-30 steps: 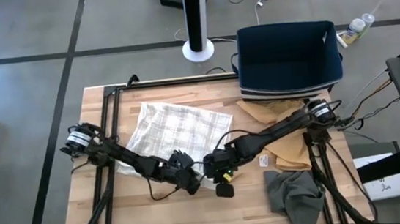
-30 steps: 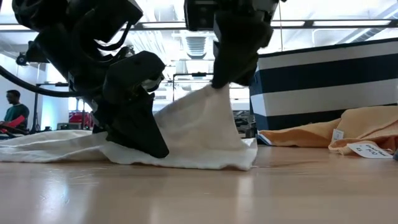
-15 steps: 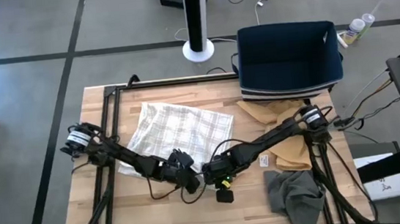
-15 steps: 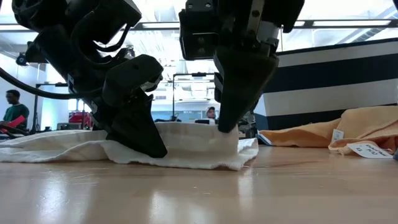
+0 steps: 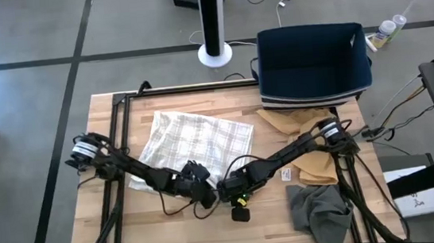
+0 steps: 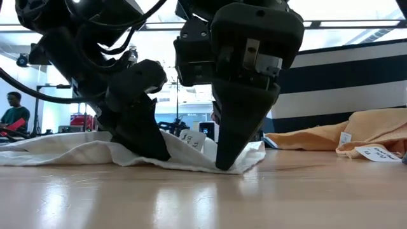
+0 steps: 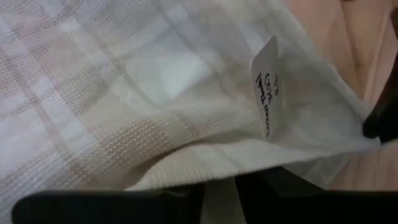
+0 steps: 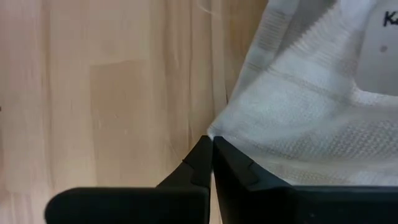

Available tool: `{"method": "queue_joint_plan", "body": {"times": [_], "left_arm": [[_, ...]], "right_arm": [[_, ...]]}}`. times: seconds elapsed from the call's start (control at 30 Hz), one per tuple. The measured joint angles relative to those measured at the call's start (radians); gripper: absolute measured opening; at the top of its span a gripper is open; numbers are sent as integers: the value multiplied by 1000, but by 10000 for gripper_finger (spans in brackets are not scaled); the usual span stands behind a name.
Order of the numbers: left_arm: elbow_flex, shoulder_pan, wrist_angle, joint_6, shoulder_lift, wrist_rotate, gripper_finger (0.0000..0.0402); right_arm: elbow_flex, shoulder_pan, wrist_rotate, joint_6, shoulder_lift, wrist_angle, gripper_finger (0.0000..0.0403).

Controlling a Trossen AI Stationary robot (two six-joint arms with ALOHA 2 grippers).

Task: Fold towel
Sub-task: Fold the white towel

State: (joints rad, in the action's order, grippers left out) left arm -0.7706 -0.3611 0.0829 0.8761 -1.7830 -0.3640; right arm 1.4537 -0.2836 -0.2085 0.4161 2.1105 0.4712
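Centrally, the towel (image 5: 195, 143): white with a faint check, spread over the left-middle of the wooden table (image 5: 275, 227), its near edge bunched where both arms meet. A small white tag (image 7: 266, 86) with writing shows on that near edge, also seen in the low view between the two grippers.

Left gripper (image 5: 199, 188): down on the towel's near edge, tilted. Wrist view shows cloth bulging up between its dark fingers (image 7: 112, 204), so jaws narrow and pinching a fold of towel.

Right gripper (image 5: 228, 190): just beside the left one, tip pressed to the table at the towel's near corner. Fingers (image 8: 205, 163) closed tight into a point; the cloth corner meets that point, but whether any fabric is caught cannot be told.

Outward: tan cloth (image 5: 303, 141) right of the towel, under the right arm. Grey cloth (image 5: 317, 211) crumpled at the near right corner. Dark blue bin (image 5: 313, 64) with striped base at the far right edge. Beyond the table, a white fan stand (image 5: 212, 18) on the floor. Low view: a person (image 6: 13, 114) far off on the left, seated.
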Motion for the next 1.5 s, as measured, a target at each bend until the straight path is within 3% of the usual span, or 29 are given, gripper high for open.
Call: {"method": "queue_joint_plan", "body": {"times": [0.33,0.43,0.6,0.73,0.93,1.1,1.3,1.5], "left_arm": [[3,-3,-395,-211,288,146,74],[13,-6,-474,-219,368,108,74],[91,20,-345,-214,401,-10,75],[143,29,-186,-264,371,67,75],[153,30,-247,-387,360,119,102],[152,29,-256,-484,361,279,138],[183,31,-276,-483,361,287,152],[231,29,-250,-444,362,303,128]], "right_arm": [[1,0,3,-14,6,8,2],[1,0,3,-22,6,12,3],[0,0,3,-35,7,15,4],[-1,0,0,-34,8,17,4],[-1,0,-3,-32,8,22,17],[-2,0,-5,-32,8,25,31],[-2,0,-5,-58,8,29,37],[-1,0,-5,-121,5,136,37]]}}
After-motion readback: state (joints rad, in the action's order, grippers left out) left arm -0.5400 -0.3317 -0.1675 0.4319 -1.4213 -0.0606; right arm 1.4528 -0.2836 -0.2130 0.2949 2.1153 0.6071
